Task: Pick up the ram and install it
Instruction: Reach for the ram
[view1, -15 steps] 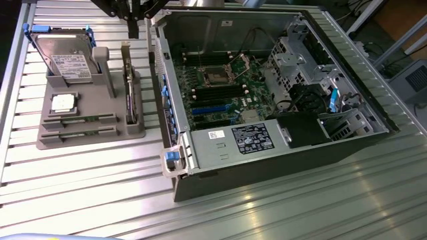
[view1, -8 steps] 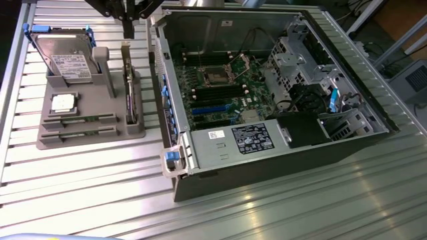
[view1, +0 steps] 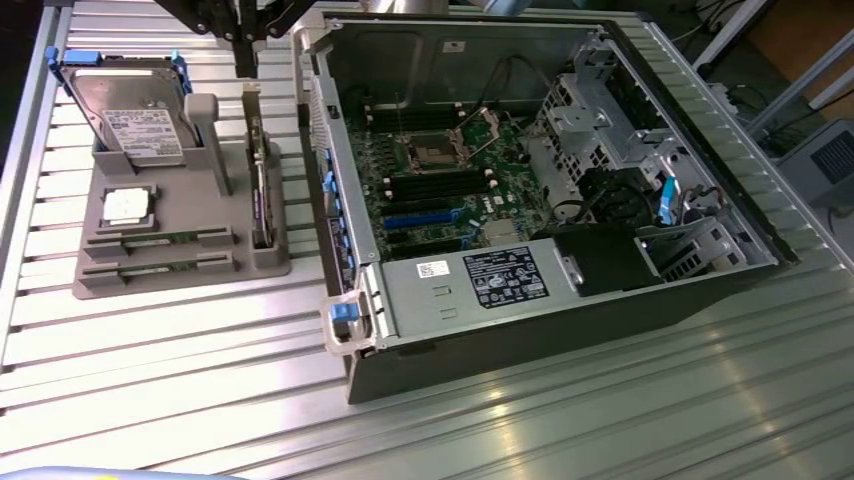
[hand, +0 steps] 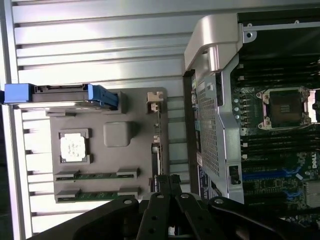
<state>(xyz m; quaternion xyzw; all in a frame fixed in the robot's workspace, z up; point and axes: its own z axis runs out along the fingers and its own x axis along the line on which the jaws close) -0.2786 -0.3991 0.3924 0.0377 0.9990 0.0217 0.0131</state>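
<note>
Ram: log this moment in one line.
gripper: shut, above holder, near upright card | ram: lying in holder, not gripped

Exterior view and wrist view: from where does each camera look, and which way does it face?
Exterior view: high above the table, facing obliquely down at holder and open case; the pincer shows.
Wrist view: on the wrist, facing straight down at the holder; the shut pincer shows.
Shared: holder, ram sticks, case, pincer.

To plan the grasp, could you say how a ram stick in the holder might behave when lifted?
The ram stick looks thin, so probably light and stiff. Seated on edge in the grey holder, it likely resists tipping until lifted out.
</note>
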